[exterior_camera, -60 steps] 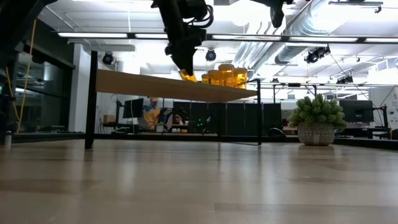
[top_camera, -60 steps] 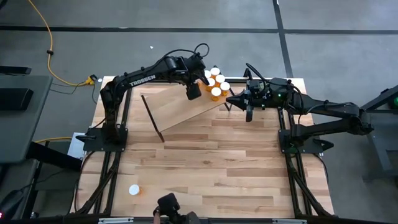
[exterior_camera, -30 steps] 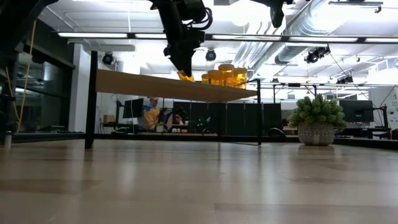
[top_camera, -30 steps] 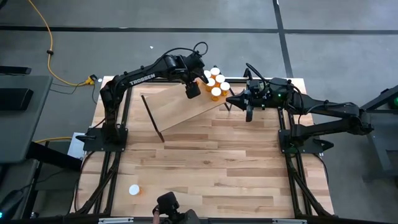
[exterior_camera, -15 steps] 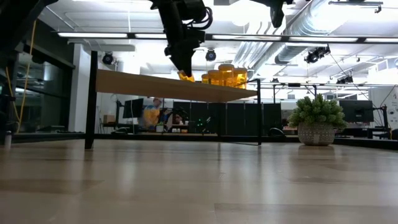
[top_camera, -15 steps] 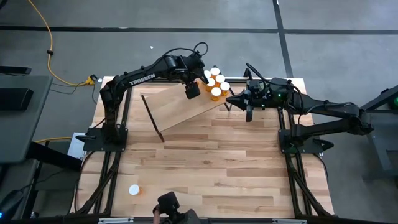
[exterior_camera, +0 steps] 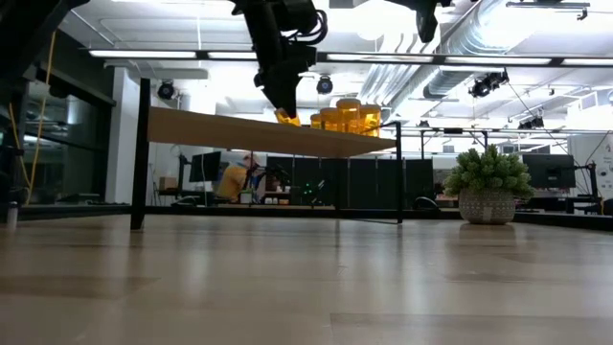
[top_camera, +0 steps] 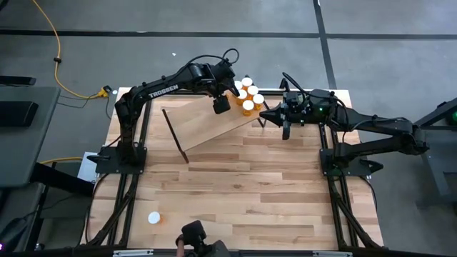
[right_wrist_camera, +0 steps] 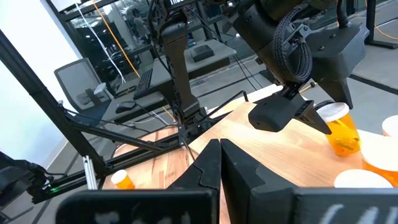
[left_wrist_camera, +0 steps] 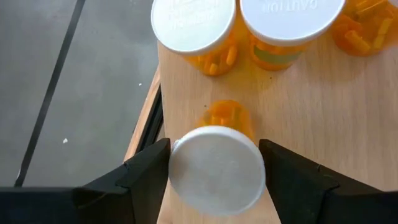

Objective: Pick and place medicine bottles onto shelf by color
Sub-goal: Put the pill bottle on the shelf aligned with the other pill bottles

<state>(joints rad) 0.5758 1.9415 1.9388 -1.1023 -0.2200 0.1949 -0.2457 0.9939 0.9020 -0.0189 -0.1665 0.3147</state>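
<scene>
Upper centre of the high view: left gripper (top_camera: 222, 104) clamps a medicine bottle (left_wrist_camera: 217, 168) above the shelf (top_camera: 207, 126) edge. Risk: early release tips it off. Right gripper (top_camera: 267, 114) closed, empty.

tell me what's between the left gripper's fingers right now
A white-capped medicine bottle stands on the shelf between the left gripper fingers, seen in the left wrist view.
</scene>
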